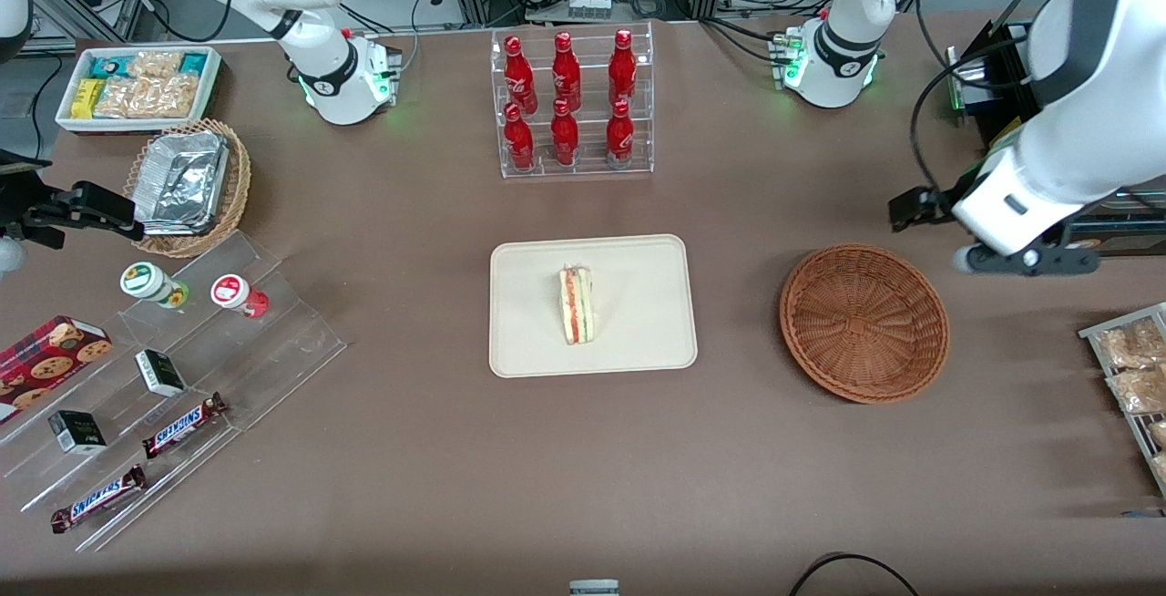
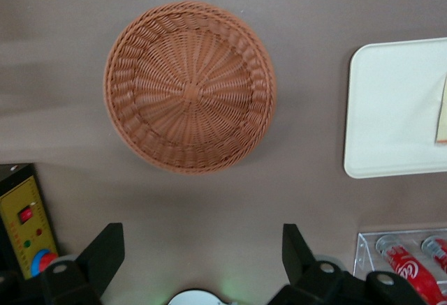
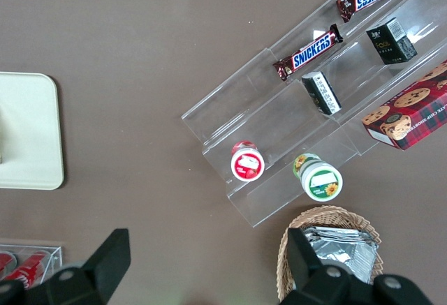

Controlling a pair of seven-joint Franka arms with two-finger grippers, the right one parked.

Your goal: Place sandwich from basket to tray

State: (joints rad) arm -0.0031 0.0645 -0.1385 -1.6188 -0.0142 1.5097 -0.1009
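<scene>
The sandwich (image 1: 577, 304), a pale wedge with red-orange and green filling, lies on the cream tray (image 1: 638, 341) in the middle of the table. A sliver of it shows in the left wrist view (image 2: 442, 109) on the tray (image 2: 391, 109). The reddish-brown wicker basket (image 1: 864, 323) stands beside the tray toward the working arm's end and is empty; its bare inside shows in the left wrist view (image 2: 190, 95). My left gripper (image 1: 915, 209) hangs high above the table, farther from the front camera than the basket. It is open and empty (image 2: 201, 239).
A clear rack of red bottles (image 1: 569, 104) stands farther back than the tray. Toward the parked arm's end are acrylic steps with snack bars (image 1: 182, 423), a tan basket with foil (image 1: 187, 186) and a white snack bin (image 1: 137, 86). A wire rack of packets (image 1: 1134, 368) is beside the basket.
</scene>
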